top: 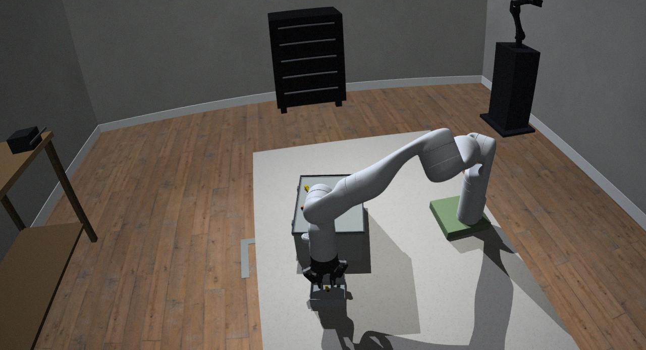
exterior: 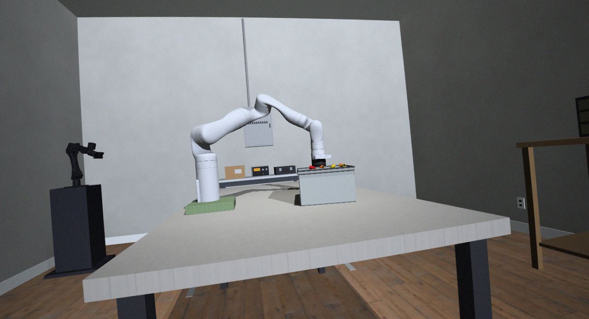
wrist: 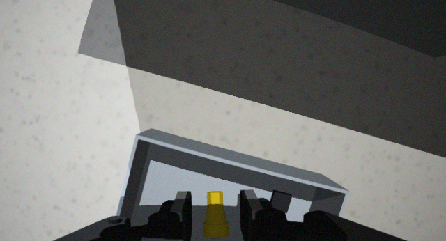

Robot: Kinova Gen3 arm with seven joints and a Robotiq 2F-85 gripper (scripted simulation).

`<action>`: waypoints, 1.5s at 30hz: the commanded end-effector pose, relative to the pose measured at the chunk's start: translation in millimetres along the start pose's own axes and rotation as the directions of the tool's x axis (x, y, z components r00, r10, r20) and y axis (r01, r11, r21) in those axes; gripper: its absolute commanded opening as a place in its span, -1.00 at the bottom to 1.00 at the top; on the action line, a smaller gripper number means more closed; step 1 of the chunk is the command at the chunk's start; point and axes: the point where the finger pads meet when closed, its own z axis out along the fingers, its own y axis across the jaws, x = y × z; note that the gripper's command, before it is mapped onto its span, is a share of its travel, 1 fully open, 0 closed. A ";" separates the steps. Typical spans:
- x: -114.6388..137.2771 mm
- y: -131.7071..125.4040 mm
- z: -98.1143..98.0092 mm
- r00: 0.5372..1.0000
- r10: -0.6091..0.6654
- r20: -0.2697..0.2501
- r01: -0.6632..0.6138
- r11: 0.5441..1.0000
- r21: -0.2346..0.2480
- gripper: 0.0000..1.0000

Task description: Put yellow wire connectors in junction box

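My gripper (top: pixel 326 285) (wrist: pixel 215 207) is down inside the open top of the grey steel junction box (top: pixel 340 295) (wrist: pixel 223 164), which stands on the table just in front of the tool case (top: pixel 350 214) (exterior: pixel 327 187). The fingers are partly open. A yellow wire connector (top: pixel 327 288) (wrist: pixel 216 213) stands between them with a gap on each side, over the box floor. Another yellow connector (top: pixel 306 185) (exterior: pixel 333 165) lies on the case's lid, with red (exterior: pixel 312 167) and orange (exterior: pixel 321 166) ones. In the exterior view the case hides the gripper and the box.
The arm stretches over the tool case from its green base (top: pixel 444 216) (exterior: pixel 210 205) at the table's right side. A small dark block (wrist: pixel 280 200) sits inside the box at its right wall. The table edge runs close on the box's left.
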 end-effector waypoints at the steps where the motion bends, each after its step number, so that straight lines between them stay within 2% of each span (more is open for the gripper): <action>1: -0.2 -0.7 -1.1 1.000 0.000 0.001 0.000 1.000 0.002 -0.29; 15: -0.2 -0.7 -1.5 1.000 0.000 0.001 0.000 1.000 0.002 -0.29; 22: -0.2 -0.6 -13.2 1.000 0.000 0.001 0.000 1.000 0.002 -0.29; 27: -0.1 -0.6 -46.9 1.000 0.000 0.001 0.000 1.000 0.002 -0.29; 35: -0.1 -0.4 -124.0 1.000 0.000 0.001 0.000 1.000 0.002 -0.29; 37: -0.1 -0.4 -124.0 1.000 0.000 0.001 0.000 1.000 0.002 -0.29; 41: -0.1 -0.3 -157.4 1.000 0.000 0.001 0.000 1.000 0.002 -0.29; 45: 0.0 -0.3 -180.2 1.000 0.000 0.001 0.000 1.000 0.002 -0.29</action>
